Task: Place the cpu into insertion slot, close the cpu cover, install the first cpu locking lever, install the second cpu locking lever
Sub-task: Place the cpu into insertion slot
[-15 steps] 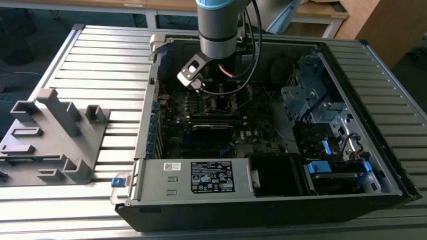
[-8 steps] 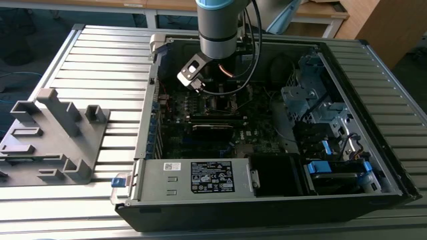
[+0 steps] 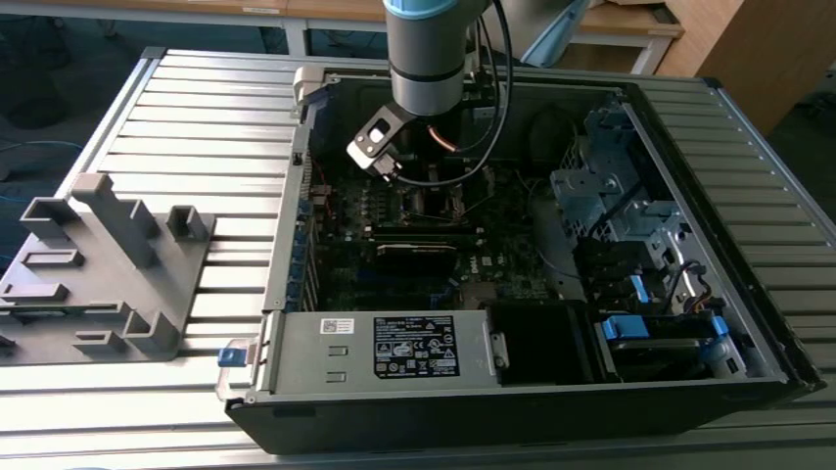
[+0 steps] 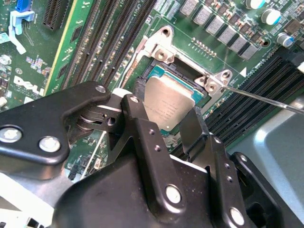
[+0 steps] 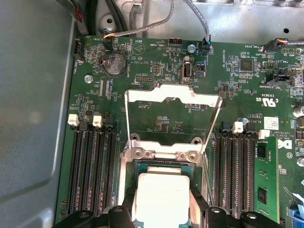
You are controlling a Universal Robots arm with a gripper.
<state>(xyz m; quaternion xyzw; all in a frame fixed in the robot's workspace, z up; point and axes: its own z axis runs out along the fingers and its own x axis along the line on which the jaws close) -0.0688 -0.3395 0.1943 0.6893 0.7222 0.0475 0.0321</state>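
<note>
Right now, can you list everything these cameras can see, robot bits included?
table: one, silver, under everything.
fixture: one, grey, on the table.
computer case: one, black, open, on the table.
circuit board: one, green, inside the case.
insertion slot: one, black, on the board.
memory slots: several, black, flanking that slot.
cpu cover: one, silver, swung open.
cpu: one, grey, at the slot.
arm: one, grey, reaching into the case.
gripper: one, black, jaws shut on the cpu.

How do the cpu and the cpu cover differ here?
The cpu is a solid grey plate; the cpu cover is a silver frame with a cut-out centre. The cpu sits between the gripper's fingers at the insertion slot; the cpu cover stands swung open, clear of it. Both are square and metal.
</note>
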